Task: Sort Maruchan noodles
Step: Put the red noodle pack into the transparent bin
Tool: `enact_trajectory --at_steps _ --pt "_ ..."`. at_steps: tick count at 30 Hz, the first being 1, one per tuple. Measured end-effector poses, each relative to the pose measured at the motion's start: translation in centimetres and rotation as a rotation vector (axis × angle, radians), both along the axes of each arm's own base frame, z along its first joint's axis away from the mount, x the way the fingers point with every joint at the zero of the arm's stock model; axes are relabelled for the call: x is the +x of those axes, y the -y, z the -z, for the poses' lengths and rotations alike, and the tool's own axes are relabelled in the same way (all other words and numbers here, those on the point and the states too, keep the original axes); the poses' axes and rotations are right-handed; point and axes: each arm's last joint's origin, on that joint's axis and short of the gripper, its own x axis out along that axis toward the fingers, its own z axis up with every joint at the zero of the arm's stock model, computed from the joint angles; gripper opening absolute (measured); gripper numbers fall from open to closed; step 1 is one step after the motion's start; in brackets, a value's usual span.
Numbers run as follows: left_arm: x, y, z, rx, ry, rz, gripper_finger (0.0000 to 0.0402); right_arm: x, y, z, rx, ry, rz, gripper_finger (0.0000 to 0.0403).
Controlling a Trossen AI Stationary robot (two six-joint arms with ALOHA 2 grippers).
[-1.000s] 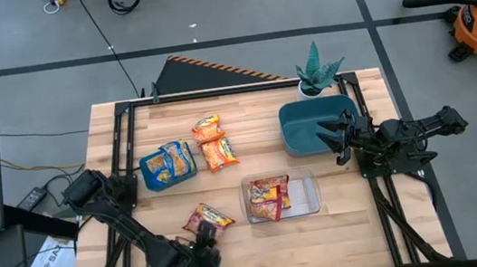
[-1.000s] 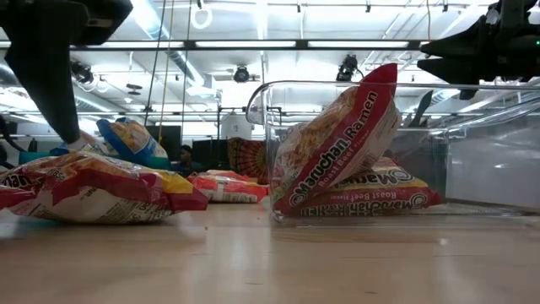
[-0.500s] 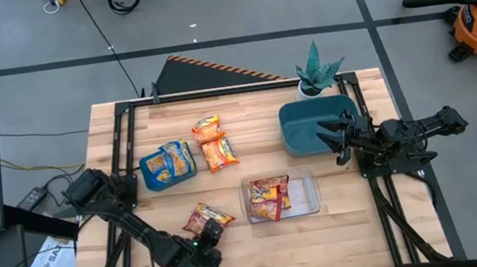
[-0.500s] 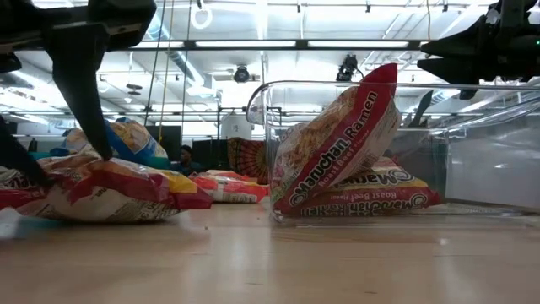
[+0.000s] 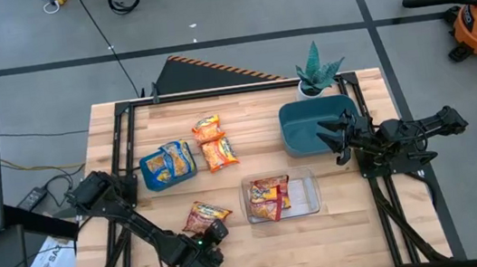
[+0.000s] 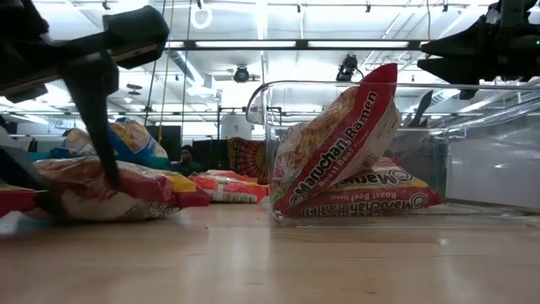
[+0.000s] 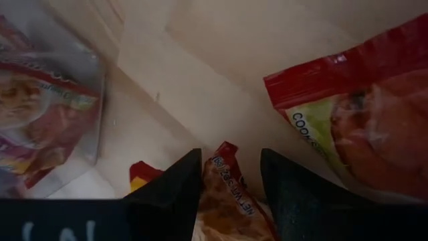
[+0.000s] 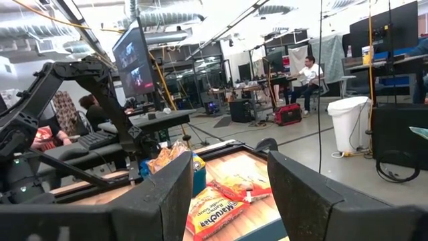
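Observation:
A red-trimmed Maruchan packet lies flat on the wood near the table's near edge. My left gripper is open and low over its near end. In the left wrist view its two fingers stand on either side of that end. A second red packet lies close beside. Two red packets lie in a clear bin. Blue packets and orange packets rest farther back. My right gripper waits open over the teal bin. My left gripper comes at the red packet from above, slanting in from the near side, with the packet's near end between its open fingers. In the low view one fingertip meets the packet's top. The packet stays flat on the table.
The clear bin's wall stands just right of the packet, one red packet leaning upright inside it. A potted plant stands at the far right corner. Bare wood lies along the near edge.
My left gripper has moved from the near edge toward the red packet and come down over it. Its open fingers now stand on either side of the packet's near end. The right arm has kept still.

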Motion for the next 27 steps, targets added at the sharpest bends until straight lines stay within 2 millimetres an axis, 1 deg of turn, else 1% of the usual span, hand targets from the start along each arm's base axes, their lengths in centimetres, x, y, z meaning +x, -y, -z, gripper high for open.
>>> enact_trajectory --at_steps 4,7,14,20,23,27 --pt "0.1 -0.1 0.0 0.024 0.004 0.014 0.016 0.0 0.0 0.0 0.0 0.0 0.0 0.0199" --pt "0.3 -0.4 0.0 0.02 0.005 -0.001 0.0145 0.0 0.0 0.0 0.0 0.0 0.0 0.0199" --pt "0.4 -0.5 0.0 0.003 0.018 -0.04 0.0079 0.0 0.0 0.0 0.0 0.0 0.0 0.0199" --pt "0.4 -0.5 -0.1 -0.054 0.047 -0.139 0.0013 0.0 0.0 0.0 0.0 0.0 0.0 0.0199" --pt "0.4 -0.8 -1.2 -0.06 0.073 -0.166 0.0008 0.0 0.0 0.0 0.0 0.0 0.0 0.0199" --pt "0.3 -1.5 -4.6 -0.08 0.179 -0.215 0.0008 0.0 0.0 0.0 0.0 0.0 0.0 0.0199"
